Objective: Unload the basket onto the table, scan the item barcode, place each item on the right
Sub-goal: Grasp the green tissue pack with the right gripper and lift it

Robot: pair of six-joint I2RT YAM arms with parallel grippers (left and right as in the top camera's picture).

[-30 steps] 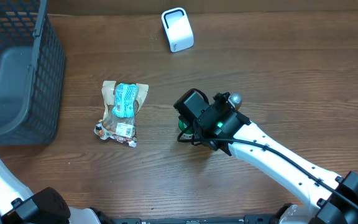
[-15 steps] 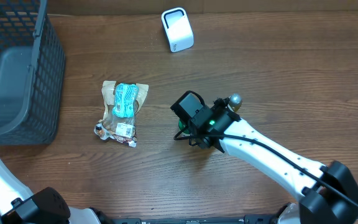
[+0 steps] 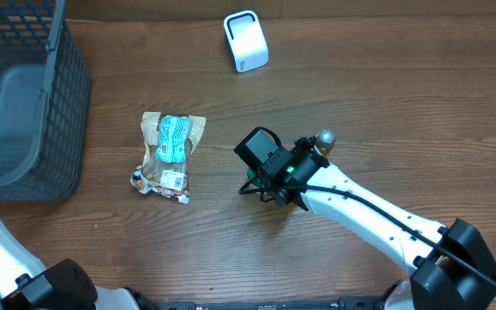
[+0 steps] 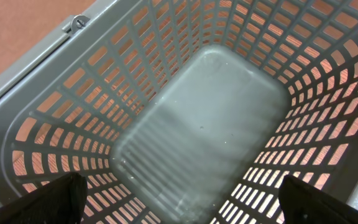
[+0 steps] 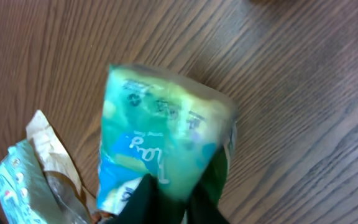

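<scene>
Grasp step in hand. Right gripper (image 5: pixel 165 198) appears pinched on the lower edge of the green packet (image 5: pixel 166 130), near mid-tabletop (image 5: pixel 291 93). Left gripper (image 4: pixel 191 202) stands wide and empty over the basket (image 4: pixel 61 118). Next move: lift the packet and present its barcode to the white scanner (image 3: pixel 245 40).

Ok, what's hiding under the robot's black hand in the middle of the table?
A green and blue packet. From above, the right gripper covers nearly all of it; only a green sliver peeks out. The wrist camera shows the fingers pinching its lower edge, hiding that bit.
</scene>
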